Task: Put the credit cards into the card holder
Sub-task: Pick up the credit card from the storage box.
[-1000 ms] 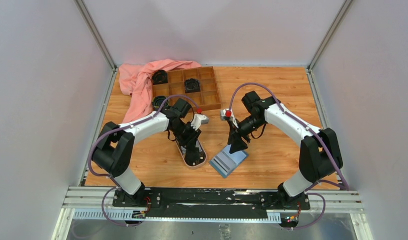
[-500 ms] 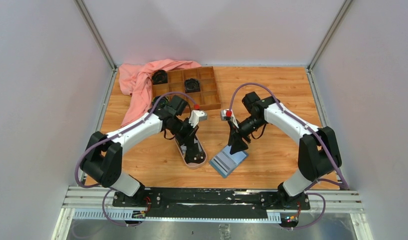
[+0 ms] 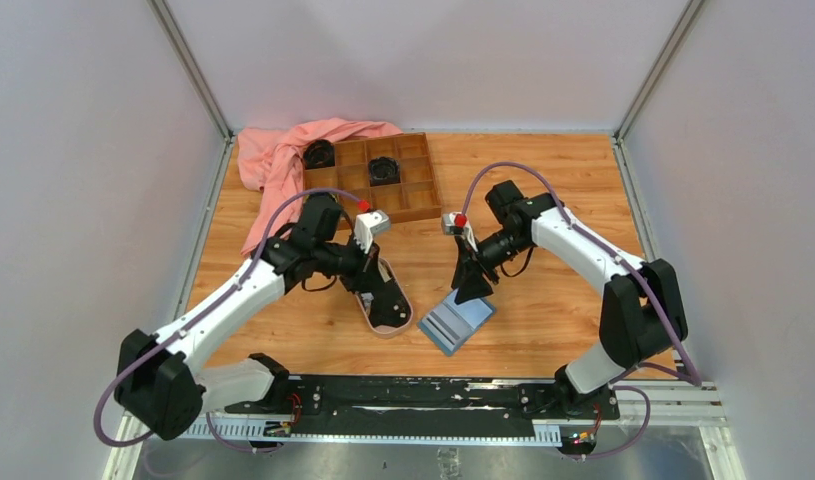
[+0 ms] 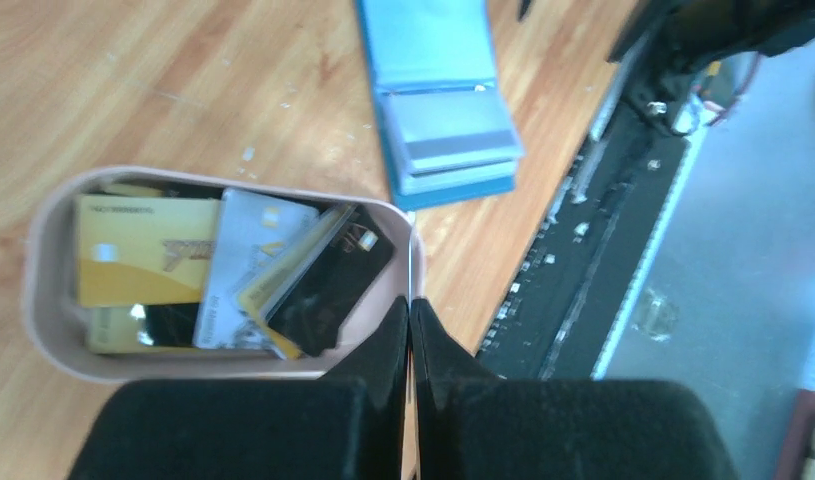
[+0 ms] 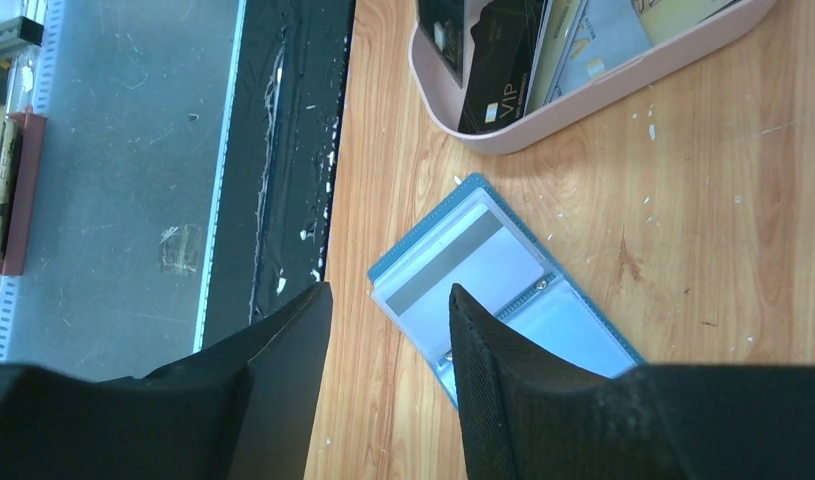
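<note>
The pink oval dish (image 4: 43, 290) holds the credit cards: a yellow one (image 4: 143, 250), a pale grey-white one (image 4: 248, 250) and a black one (image 4: 328, 280) among several. My left gripper (image 4: 411, 300) is above the dish, shut on a thin card seen edge-on. The card holder (image 3: 457, 322) lies open beside the dish, blue with pale slots (image 5: 573, 330). No card sits in it. My right gripper (image 5: 388, 300) hovers open over the holder's edge (image 3: 473, 290), holding nothing.
A brown wooden compartment tray (image 3: 383, 175) with black round parts stands at the back, and a pink cloth (image 3: 283, 160) lies to its left. The black rail (image 3: 413, 390) runs along the table's near edge, close to the holder.
The left gripper has shut and risen above the dish while its arm stretched out and its elbow dropped to the left. The right gripper narrowed slightly and stayed over the holder.
</note>
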Tool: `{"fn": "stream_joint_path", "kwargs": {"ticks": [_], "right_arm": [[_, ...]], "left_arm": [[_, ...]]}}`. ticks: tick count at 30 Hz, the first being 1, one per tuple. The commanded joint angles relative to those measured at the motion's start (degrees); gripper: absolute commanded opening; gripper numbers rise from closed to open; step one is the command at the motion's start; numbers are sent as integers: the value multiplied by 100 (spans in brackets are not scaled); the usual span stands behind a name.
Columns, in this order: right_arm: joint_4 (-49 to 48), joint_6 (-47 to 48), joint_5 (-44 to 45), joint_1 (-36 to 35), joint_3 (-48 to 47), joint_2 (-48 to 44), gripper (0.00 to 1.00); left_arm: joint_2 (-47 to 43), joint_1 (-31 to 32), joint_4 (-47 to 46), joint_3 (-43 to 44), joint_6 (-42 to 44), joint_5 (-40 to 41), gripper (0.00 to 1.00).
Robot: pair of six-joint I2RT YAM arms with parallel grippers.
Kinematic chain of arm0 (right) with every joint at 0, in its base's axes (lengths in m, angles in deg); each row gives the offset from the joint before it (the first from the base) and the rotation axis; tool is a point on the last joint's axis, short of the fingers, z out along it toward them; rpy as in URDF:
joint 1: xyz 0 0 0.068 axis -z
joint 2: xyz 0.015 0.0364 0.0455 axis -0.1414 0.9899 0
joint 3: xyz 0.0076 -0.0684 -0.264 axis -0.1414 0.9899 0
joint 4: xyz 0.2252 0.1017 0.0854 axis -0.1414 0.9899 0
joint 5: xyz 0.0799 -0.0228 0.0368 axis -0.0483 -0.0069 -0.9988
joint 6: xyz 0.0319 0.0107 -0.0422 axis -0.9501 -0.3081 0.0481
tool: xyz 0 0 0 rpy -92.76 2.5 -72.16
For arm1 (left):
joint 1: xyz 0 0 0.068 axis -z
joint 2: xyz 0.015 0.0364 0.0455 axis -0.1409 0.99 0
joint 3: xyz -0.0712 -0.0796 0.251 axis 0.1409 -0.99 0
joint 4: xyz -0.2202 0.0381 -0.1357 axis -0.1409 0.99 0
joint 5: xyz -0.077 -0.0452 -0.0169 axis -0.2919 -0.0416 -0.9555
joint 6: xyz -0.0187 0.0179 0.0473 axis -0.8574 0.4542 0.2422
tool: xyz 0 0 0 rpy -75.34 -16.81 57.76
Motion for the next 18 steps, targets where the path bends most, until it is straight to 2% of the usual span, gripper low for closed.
{"fn": "stream_joint_path", "kwargs": {"ticks": [1, 4, 5, 12, 18], "right_arm": [[-177, -287, -336, 54, 89, -284, 51], [-191, -423, -608, 54, 64, -333, 51], [-196, -472, -731, 58, 56, -343, 51], [-326, -947, -1416, 55, -19, -240, 51], [-123, -723, -816, 180, -139, -514, 52]], "left_arm": [[-678, -36, -1701, -850, -1571, -779, 0], [-1017, -24, -3404, -1634, -2712, -1029, 0], [-1040, 23, -3616, -1700, -2805, -982, 0], [-723, 815, -3841, -1522, -2753, -521, 0], [-420, 1184, -4210, -1491, -2573, -146, 0]]}}
